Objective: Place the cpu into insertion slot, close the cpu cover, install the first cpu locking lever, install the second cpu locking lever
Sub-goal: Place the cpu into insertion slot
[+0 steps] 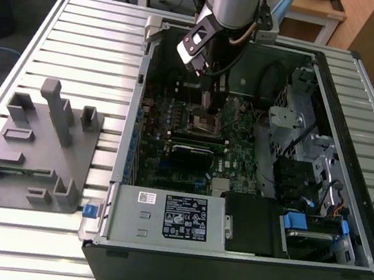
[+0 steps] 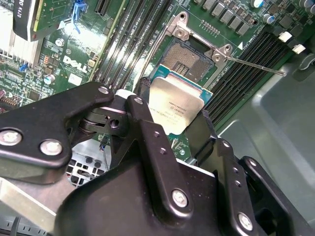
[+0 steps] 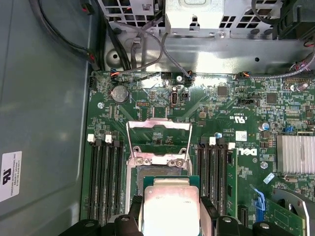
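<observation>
My gripper (image 2: 174, 118) is shut on the cpu (image 2: 173, 104), a flat square chip with a pale metal top, one black finger on each side edge. The chip hangs a little above the insertion slot (image 2: 189, 58), partly overlapping it and tilted in the second wrist view. In the first wrist view the cpu (image 3: 170, 204) covers the near part of the insertion slot (image 3: 157, 173). The cpu cover (image 3: 158, 140) stands swung open at the slot's far side. A thin locking lever (image 2: 256, 65) sticks out beside the slot. In the exterior view the gripper (image 1: 207, 103) reaches down inside the case over the slot (image 1: 203, 123).
Black memory slots (image 3: 106, 177) flank the socket on both sides. A long black module (image 1: 192, 156) lies just in front of it, and a labelled power supply (image 1: 176, 218) beyond that. Cables (image 1: 273, 75) and drive cages fill the case's right. A grey fixture plate (image 1: 36, 147) lies on the slatted table.
</observation>
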Motion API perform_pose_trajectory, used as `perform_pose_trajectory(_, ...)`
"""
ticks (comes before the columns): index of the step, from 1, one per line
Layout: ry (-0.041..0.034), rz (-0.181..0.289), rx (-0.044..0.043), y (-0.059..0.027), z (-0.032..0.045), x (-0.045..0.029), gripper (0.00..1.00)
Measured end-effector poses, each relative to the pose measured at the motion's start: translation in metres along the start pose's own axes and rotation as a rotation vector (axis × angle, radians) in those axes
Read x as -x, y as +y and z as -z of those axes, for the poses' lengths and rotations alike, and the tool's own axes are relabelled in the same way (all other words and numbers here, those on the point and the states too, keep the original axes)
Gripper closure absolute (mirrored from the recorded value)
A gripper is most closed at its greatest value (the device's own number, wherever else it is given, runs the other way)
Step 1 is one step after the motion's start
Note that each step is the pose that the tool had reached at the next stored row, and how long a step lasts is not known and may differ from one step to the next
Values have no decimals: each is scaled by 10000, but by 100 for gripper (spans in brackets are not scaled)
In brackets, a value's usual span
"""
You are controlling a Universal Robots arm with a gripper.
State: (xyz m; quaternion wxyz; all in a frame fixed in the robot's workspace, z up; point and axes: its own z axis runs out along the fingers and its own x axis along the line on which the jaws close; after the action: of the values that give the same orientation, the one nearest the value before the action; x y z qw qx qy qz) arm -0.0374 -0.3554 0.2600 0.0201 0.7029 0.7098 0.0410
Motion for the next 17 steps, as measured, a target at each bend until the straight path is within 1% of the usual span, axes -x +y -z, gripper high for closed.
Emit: perform_pose_trajectory(17,5,-1,0,-3,-38,1,46)
